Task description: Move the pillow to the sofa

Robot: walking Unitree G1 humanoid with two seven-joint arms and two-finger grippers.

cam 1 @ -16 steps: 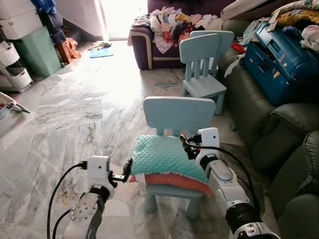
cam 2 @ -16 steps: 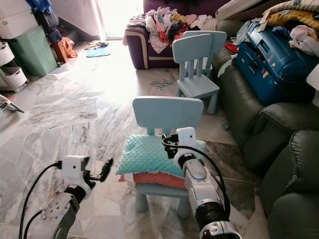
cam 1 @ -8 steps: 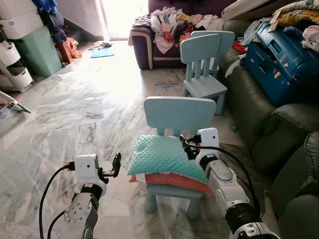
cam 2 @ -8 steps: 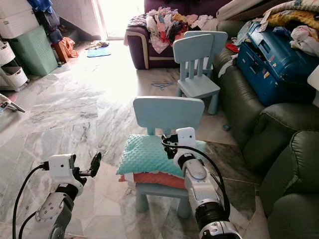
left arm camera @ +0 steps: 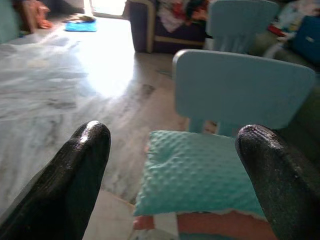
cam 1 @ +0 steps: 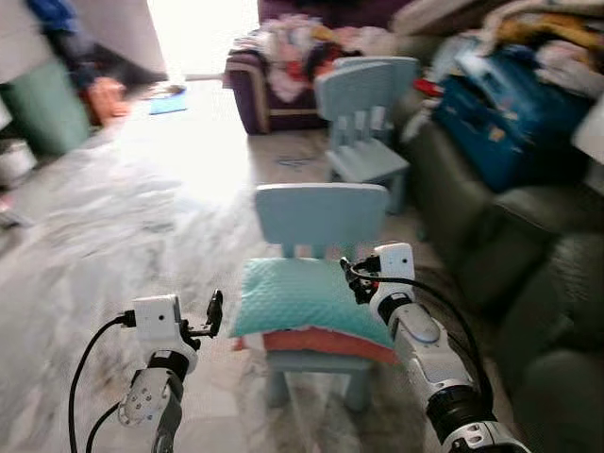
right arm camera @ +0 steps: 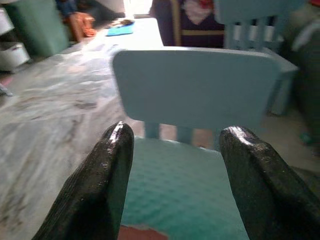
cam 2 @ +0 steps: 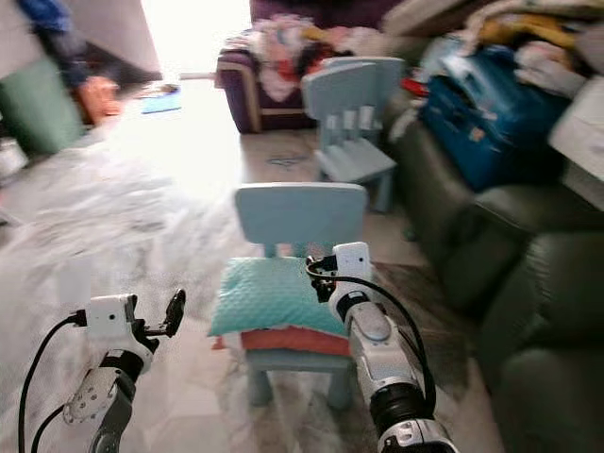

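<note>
Left eye view is a bit smeared, so if you're hunting for labels or writing, nothing on anything is readable. What you do get: the teal dimpled pillow [cam 1: 302,300] with a coral-orange underside sits on the seat of the small pale-blue plastic chair [cam 1: 321,215] right in front of you, with its corner hanging over the seat's front edge. Your right gripper [cam 1: 359,281] is up at the pillow's back right corner, near the chair's backrest; the right wrist view has both black fingers [right arm camera: 95,192] spread apart over the teal fabric, nothing between them. Your left gripper [cam 1: 213,313] hovers just off the pillow's left edge, not touching, and its wrist view shows its fingers [left arm camera: 65,182] wide apart too, pillow and chair framed in the gap.

Dark green leather sofa [cam 1: 547,283] runs along your right, well apart from the pillow, with a blue suitcase [cam 1: 505,109] lying on it. Second pale-blue chair [cam 1: 363,113] stands further back on the marble floor [cam 1: 113,217].
</note>
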